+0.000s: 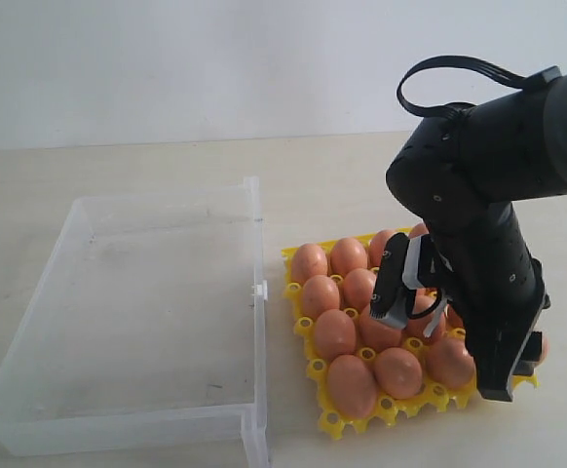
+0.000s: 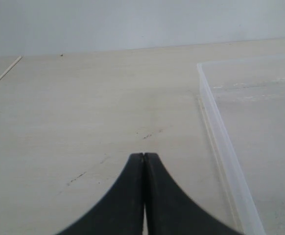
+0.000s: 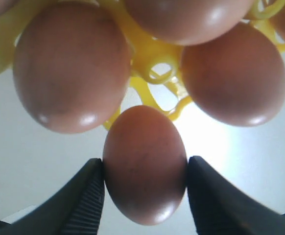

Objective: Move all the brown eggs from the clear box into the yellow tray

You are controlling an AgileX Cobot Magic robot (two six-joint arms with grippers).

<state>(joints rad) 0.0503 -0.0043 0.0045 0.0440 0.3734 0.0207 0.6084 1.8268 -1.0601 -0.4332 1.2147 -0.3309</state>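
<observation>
The right gripper [image 3: 145, 161] is clamped on an egg [image 3: 145, 176], one pad [image 3: 91, 196] pressed to each side of it. In the exterior view it hangs from the black arm [image 1: 488, 185] over the right half of the tray [image 1: 332, 421], at the lower right of the frame; whether the egg rests in a cup cannot be told. The other eggs [image 1: 352, 385] sit in the tray's cups, close together in rows; the arm hides the tray's right side. In the right wrist view three of them crowd the upper frame, with yellow grid [image 3: 152, 54] between them. The box [image 1: 147, 312] lies on the table [image 1: 361, 175] at the left of the frame, its long wall just beside the tray's left edge, with its latch tab [image 1: 260, 290] on that wall. The left gripper [image 2: 143, 156] is pressed shut with nothing between its fingers; it shows at the bottom centre of its view, over bare table, with the box's wall [image 2: 221, 142] at the right of that frame.
</observation>
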